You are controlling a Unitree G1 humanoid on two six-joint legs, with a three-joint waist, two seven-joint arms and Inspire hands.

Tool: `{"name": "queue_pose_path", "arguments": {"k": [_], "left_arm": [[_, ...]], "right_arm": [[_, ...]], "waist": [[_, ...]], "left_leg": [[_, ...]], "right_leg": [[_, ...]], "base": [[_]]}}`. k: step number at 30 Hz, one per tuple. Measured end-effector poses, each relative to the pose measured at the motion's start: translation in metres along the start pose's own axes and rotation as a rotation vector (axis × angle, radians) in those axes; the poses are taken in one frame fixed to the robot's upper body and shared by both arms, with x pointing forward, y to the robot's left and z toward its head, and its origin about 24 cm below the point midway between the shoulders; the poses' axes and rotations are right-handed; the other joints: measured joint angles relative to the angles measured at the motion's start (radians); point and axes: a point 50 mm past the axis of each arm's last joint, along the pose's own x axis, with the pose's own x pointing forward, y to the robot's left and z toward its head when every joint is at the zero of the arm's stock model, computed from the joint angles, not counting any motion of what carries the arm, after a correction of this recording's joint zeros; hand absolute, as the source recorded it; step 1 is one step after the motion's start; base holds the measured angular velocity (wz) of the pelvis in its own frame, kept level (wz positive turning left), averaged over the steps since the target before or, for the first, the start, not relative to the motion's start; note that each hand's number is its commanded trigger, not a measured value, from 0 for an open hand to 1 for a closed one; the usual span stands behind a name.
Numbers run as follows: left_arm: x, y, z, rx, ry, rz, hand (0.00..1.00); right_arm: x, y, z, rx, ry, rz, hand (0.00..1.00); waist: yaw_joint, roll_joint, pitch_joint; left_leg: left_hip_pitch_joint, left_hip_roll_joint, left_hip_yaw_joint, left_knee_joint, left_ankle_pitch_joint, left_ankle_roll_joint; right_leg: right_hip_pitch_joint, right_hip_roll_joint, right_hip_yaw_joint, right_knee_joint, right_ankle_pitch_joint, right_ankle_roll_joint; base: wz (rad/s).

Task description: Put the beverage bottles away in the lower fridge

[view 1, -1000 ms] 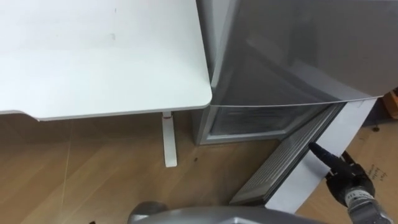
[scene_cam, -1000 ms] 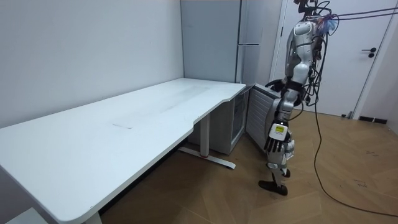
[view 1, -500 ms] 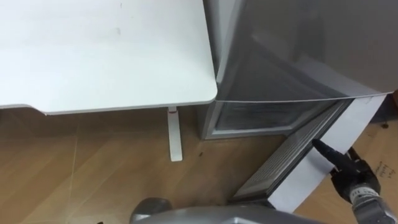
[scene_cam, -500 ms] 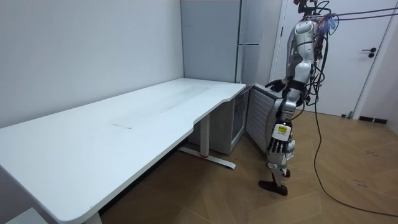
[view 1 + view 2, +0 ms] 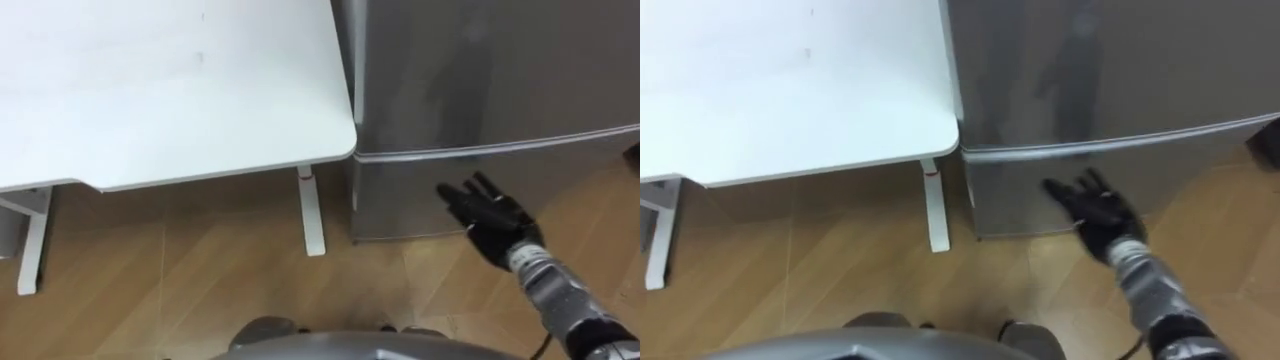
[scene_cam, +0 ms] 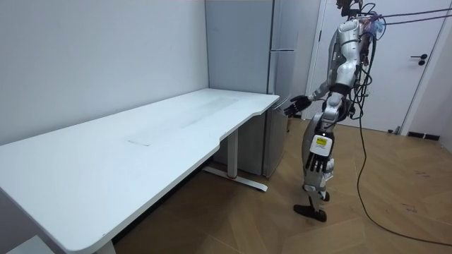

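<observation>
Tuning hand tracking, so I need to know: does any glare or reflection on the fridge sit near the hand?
Left eye view: the grey metal fridge shows a dull dark reflection above the open black right hand, with no hard glare; the white desk is brightly lit. Room view: the desk casts a shadow on the wooden floor beneath.

A broad white surface fills the left of the scene, its rounded far-right corner reaching toward the right. A small faint mark shows on its top. One white leg stands under that corner and another white leg under the left part. Beneath lies a light brown wooden floor. In the room view the surface runs along a pale grey wall, and a shut white door with a dark handle stands far right.
</observation>
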Motion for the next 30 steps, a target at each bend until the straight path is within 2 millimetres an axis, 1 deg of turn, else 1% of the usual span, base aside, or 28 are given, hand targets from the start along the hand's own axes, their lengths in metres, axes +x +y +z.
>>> {"name": "queue_pose_path", "arguments": {"k": [1, 2, 3, 4, 5, 6, 7, 8, 10, 14, 16, 18, 21, 22, 23, 24, 25, 27, 28, 29, 30], "left_arm": [[0.0, 0.0, 0.0, 0.0, 0.0, 0.0, 0.0], [0.0, -0.001, 0.001, -0.001, -0.001, -0.002, 0.0], [0.0, -0.001, 0.001, -0.001, -0.003, -0.002, 0.0], [0.0, -0.001, 0.002, -0.001, -0.005, -0.002, 0.0], [0.0, 0.0, 0.002, -0.001, -0.004, 0.002, 0.0], [0.0, 0.0, 0.003, -0.001, -0.006, 0.004, 0.0], [0.001, 0.0, 0.007, 0.002, -0.013, 0.006, 0.0], [0.001, 0.0, 0.008, 0.004, -0.016, 0.006, 0.0], [0.001, -0.001, 0.011, 0.003, -0.015, 0.005, 0.0], [0.003, -0.007, 0.021, 0.026, -0.029, 0.014, 0.0], [0.003, -0.011, 0.021, 0.019, -0.03, 0.011, 0.0], [0.004, -0.013, 0.019, 0.006, -0.027, 0.016, 0.0], [0.003, -0.015, 0.009, -0.005, 0.002, 0.02, 0.0], [0.003, -0.014, 0.005, -0.028, 0.011, 0.022, 0.0], [0.003, -0.013, 0.001, -0.052, 0.021, 0.026, 0.0], [0.003, -0.013, -0.001, -0.066, 0.025, 0.028, 0.0], [0.002, -0.013, -0.006, -0.083, 0.034, 0.032, 0.0], [0.001, -0.01, -0.012, -0.111, 0.047, 0.047, 0.0], [0.0, -0.008, -0.015, -0.131, 0.052, 0.062, 0.0], [0.0, -0.006, -0.018, -0.144, 0.057, 0.071, 0.0], [0.0, -0.006, -0.019, -0.148, 0.059, 0.073, 0.0]], "right_arm": [[0.002, 0.003, -0.007, 0.02, 0.024, 0.011, 0.0], [0.002, 0.005, -0.01, 0.026, 0.051, 0.034, 0.0], [0.002, 0.006, -0.011, 0.027, 0.06, 0.045, 0.0], [0.003, 0.009, -0.012, 0.027, 0.075, 0.066, 0.0], [0.004, 0.013, -0.014, 0.026, 0.091, 0.09, 0.0], [0.005, 0.015, -0.015, 0.024, 0.097, 0.103, 0.0], [0.006, 0.019, -0.016, 0.027, 0.108, 0.129, 0.0], [0.008, 0.024, -0.015, 0.027, 0.115, 0.15, 0.0], [0.008, 0.025, -0.016, 0.033, 0.126, 0.155, 0.0], [0.008, 0.026, -0.015, 0.034, 0.131, 0.161, 0.0], [0.007, 0.024, -0.013, 0.015, 0.135, 0.158, 0.0], [0.006, 0.021, -0.011, -0.012, 0.137, 0.144, 0.0], [0.003, 0.013, -0.01, -0.061, 0.16, 0.112, 0.0], [0.001, 0.007, -0.01, -0.052, 0.161, 0.085, 0.0], [-0.004, -0.004, -0.012, -0.035, 0.161, 0.041, 0.0], [-0.006, -0.009, -0.012, -0.031, 0.161, 0.015, 0.0], [-0.012, -0.018, -0.012, -0.022, 0.158, -0.035, 0.0], [-0.018, -0.03, -0.014, -0.009, 0.165, -0.1, 0.0], [-0.024, -0.039, -0.021, 0.011, 0.184, -0.151, 0.0], [-0.03, -0.047, -0.028, 0.016, 0.215, -0.208, 0.0], [-0.033, -0.051, -0.031, 0.008, 0.235, -0.236, 0.0]], "waist": [[0.009, -0.007, -0.0013], [0.015, -0.015, -0.004], [0.017, -0.019, -0.0058], [0.02, -0.024, -0.0049], [0.021, -0.038, -0.0037], [0.021, -0.045, -0.0015], [0.021, -0.052, -0.004], [0.022, -0.062, -0.0099], [0.023, -0.072, -0.0099], [0.018, -0.065, -0.0068], [0.012, -0.062, -0.0087], [0.006, -0.059, -0.0086], [-0.005, -0.059, -0.0095], [-0.01, -0.061, -0.0097], [-0.018, -0.067, -0.0093], [-0.019, -0.07, -0.0092], [-0.019, -0.074, -0.0118], [-0.023, -0.087, -0.0139], [-0.034, -0.098, -0.0142], [-0.041, -0.105, -0.0116], [-0.041, -0.113, -0.0136]], "left_leg": [[0.007, -0.001, 0.007, -0.009, 0.001, 0.0], [0.011, -0.003, 0.012, -0.013, 0.001, 0.0], [0.012, -0.004, 0.012, -0.014, 0.001, 0.0], [0.022, -0.006, 0.012, -0.019, 0.001, 0.001], [0.033, -0.007, 0.013, -0.027, 0.001, 0.001], [0.039, -0.007, 0.013, -0.029, 0.001, 0.002], [0.041, -0.007, 0.013, -0.031, -0.001, 0.004], [0.041, -0.007, 0.015, -0.032, -0.003, 0.006], [0.042, -0.007, 0.021, -0.032, -0.004, 0.007], [0.057, -0.01, 0.03, -0.05, -0.005, 0.009], [0.06, -0.011, 0.029, -0.052, -0.005, 0.01], [0.064, -0.012, 0.022, -0.053, -0.005, 0.01], [0.096, -0.014, 0.021, -0.062, -0.005, 0.009], [0.106, -0.015, 0.017, -0.066, -0.005, 0.009], [0.115, -0.019, 0.0, -0.072, -0.005, 0.009], [0.118, -0.022, -0.006, -0.074, -0.005, 0.01], [0.122, -0.023, -0.009, -0.077, -0.005, 0.01], [0.127, -0.024, -0.01, -0.08, -0.005, 0.01], [0.128, -0.025, -0.02, -0.08, -0.005, 0.01], [0.128, -0.027, -0.027, -0.08, -0.006, 0.011], [0.128, -0.027, -0.029, -0.079, -0.007, 0.011]], "right_leg": [[0.001, -0.001, 0.002, -0.001, -0.002, 0.001], [0.002, -0.004, 0.002, -0.003, -0.003, 0.002], [0.004, -0.005, 0.002, -0.004, -0.003, 0.003], [0.013, -0.004, 0.0, -0.004, -0.004, 0.005], [0.023, -0.003, -0.001, -0.009, -0.004, 0.006], [0.03, -0.001, -0.001, -0.016, -0.004, 0.007], [0.037, -0.001, -0.004, -0.02, -0.003, 0.009], [0.037, -0.001, -0.004, -0.02, -0.004, 0.01], [0.037, -0.002, -0.004, -0.02, -0.003, 0.012], [0.047, -0.004, -0.006, -0.023, -0.002, 0.017], [0.051, -0.005, -0.008, -0.026, -0.004, 0.019], [0.062, -0.005, -0.016, -0.035, -0.004, 0.02], [0.084, -0.007, -0.028, -0.04, -0.009, 0.023], [0.098, -0.007, -0.032, -0.046, -0.01, 0.024], [0.111, -0.008, -0.041, -0.058, -0.012, 0.026], [0.113, -0.01, -0.044, -0.056, -0.013, 0.028], [0.116, -0.013, -0.05, -0.056, -0.016, 0.03], [0.126, -0.014, -0.056, -0.057, -0.019, 0.031], [0.136, -0.014, -0.061, -0.058, -0.022, 0.033], [0.144, -0.017, -0.071, -0.058, -0.027, 0.034], [0.145, -0.018, -0.073, -0.057, -0.028, 0.034]], "base": [[-0.09], [-0.08], [-0.05], [0.0], [0.0], [0.03], [0.0], [0.0], [-0.06], [-0.07], [0.03], [0.1], [0.06], [0.19], [0.23], [0.22], [0.1], [0.09], [0.24], [0.25], [0.15]]}}
